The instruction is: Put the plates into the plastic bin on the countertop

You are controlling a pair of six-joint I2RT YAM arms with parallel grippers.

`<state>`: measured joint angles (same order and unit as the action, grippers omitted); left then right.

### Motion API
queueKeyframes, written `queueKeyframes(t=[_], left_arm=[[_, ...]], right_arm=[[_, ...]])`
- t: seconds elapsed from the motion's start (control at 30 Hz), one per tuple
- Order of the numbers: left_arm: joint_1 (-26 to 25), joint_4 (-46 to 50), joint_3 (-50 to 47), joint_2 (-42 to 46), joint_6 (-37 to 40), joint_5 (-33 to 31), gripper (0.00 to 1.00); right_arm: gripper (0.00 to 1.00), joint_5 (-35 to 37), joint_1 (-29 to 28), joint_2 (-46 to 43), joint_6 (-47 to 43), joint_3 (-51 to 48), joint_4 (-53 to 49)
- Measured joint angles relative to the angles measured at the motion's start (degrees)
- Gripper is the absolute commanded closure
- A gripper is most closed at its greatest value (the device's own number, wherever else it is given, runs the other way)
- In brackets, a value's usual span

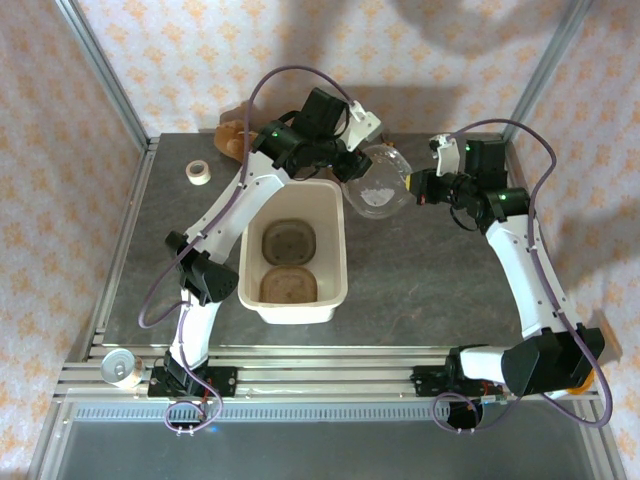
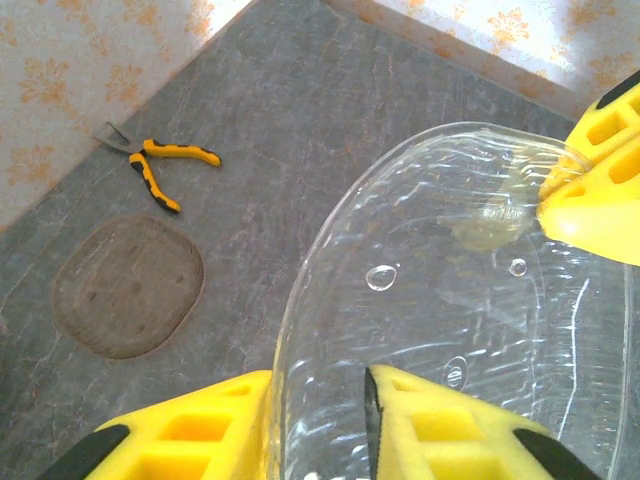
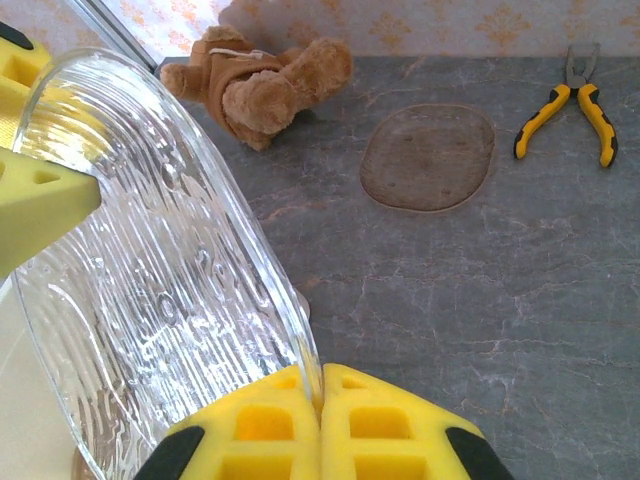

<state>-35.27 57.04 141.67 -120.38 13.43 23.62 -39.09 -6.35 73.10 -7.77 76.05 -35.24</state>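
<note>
A clear ribbed plate (image 1: 378, 185) hangs tilted in the air just beyond the far right corner of the white plastic bin (image 1: 343, 240). My right gripper (image 3: 320, 385) is shut on its thin rim. My left gripper (image 2: 318, 385) straddles the opposite rim of the plate (image 2: 450, 280), its jaws narrowed but still apart; one of its fingers (image 3: 45, 205) touches the glass. Two plates (image 1: 290, 240) (image 1: 289, 285) lie flat in the bin. Another plate (image 3: 428, 157) rests on the grey countertop (image 1: 440, 270) at the back.
Yellow-handled pliers (image 3: 570, 110) lie near the back wall. A brown teddy bear (image 3: 255, 80) sits at the back left, with a white tape roll (image 1: 198, 172) farther left. A tin can (image 1: 122, 367) stands on the front rail.
</note>
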Motion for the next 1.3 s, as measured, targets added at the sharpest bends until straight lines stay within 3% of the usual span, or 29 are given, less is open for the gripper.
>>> queueKeyframes(t=[0.47, 0.6, 0.67, 0.73, 1.17, 1.3], left_arm=[[0.0, 1.5, 0.0, 0.0, 0.0, 0.3, 0.95], [0.0, 2.0, 0.0, 0.0, 0.0, 0.4, 0.96], [0.0, 2.1, 0.0, 0.0, 0.2, 0.6, 0.98], [0.0, 2.2, -0.4, 0.2, 0.3, 0.6, 1.0], [1.0, 3.8, -5.0, 3.9, 2.6, 0.4, 1.0], [4.3, 4.7, -9.5, 8.7, 3.7, 0.4, 1.0]], right_arm=[[0.97, -0.3, 0.0, 0.2, 0.0, 0.0, -1.1], [0.84, -0.5, 0.0, 0.8, 0.0, 0.0, -1.2], [0.67, -0.8, 0.0, 1.1, 0.4, 0.0, -1.0], [0.6, -0.9, 0.0, 1.3, 0.9, 0.0, -0.5], [0.35, 0.5, 0.2, -0.4, 4.7, -4.5, 4.9], [0.35, 1.9, 1.6, -3.1, 6.5, -6.4, 6.7]])
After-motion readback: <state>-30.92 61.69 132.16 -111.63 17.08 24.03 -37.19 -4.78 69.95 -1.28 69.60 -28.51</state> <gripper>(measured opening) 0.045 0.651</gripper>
